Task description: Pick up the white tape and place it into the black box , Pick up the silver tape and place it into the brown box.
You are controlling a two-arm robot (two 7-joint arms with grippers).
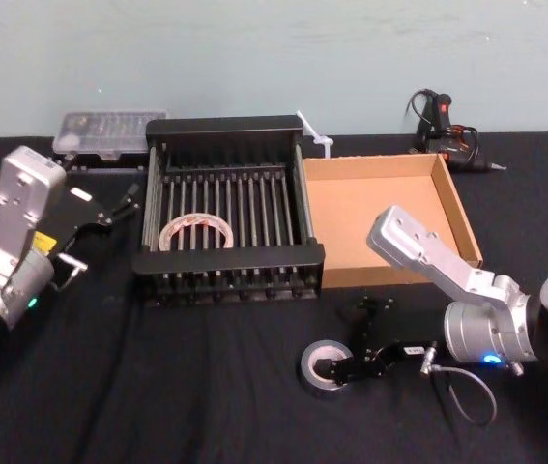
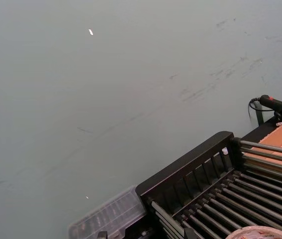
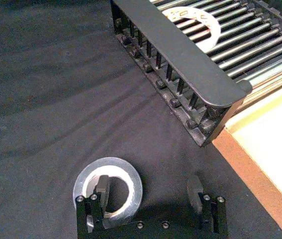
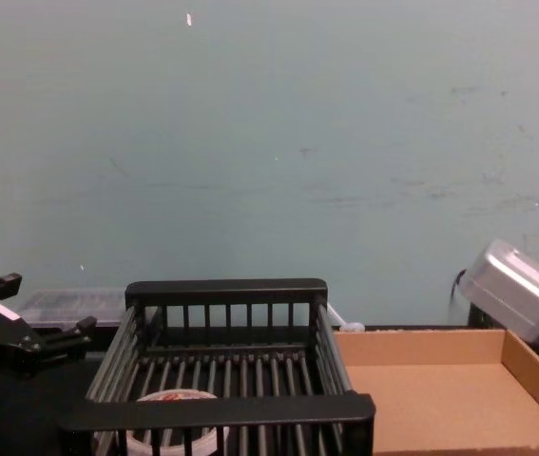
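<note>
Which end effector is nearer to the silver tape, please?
Right. The right end effector is at the silver tape, one finger over its core; the left end effector is left of the black box.

No legible text, number or brand anywhere. White tape, lying in black box: red print around flat face, letters too small to read in head view, blurred in right wrist view. Small yellow sticker on left arm: markings unreadable. Clear plastic case behind box: any marking too blurred to make out.
</note>
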